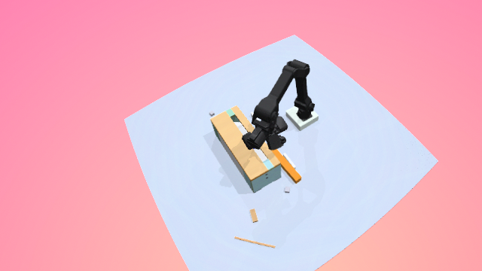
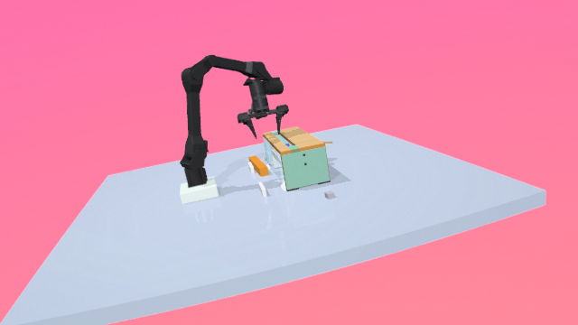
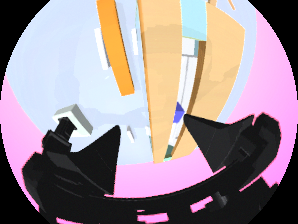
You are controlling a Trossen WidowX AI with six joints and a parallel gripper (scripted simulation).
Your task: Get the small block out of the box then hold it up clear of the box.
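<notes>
The small blue block (image 2: 287, 144) (image 3: 178, 115) is inside the box (image 1: 230, 137) (image 2: 307, 169) (image 3: 160, 65), seen through the long slot in its tan top. In the top view the arm hides the block. Which part of the shelf bears it is hard to tell. My gripper (image 2: 267, 135) (image 3: 152, 123) is open and empty, pointing down above the box's front edge. One finger is over the top near the slot, the other out in front of the box. The box stands upright.
An orange bar (image 1: 288, 167) (image 2: 258, 166) (image 3: 116, 50) lies in front of the box, close to a white strip (image 1: 289, 160) (image 3: 101, 48). Grey cubes (image 1: 287, 190) (image 1: 212, 113) (image 2: 330, 195) lie near the box's ends. A tan piece (image 1: 254, 215) and a thin stick (image 1: 254, 242) lie farther off.
</notes>
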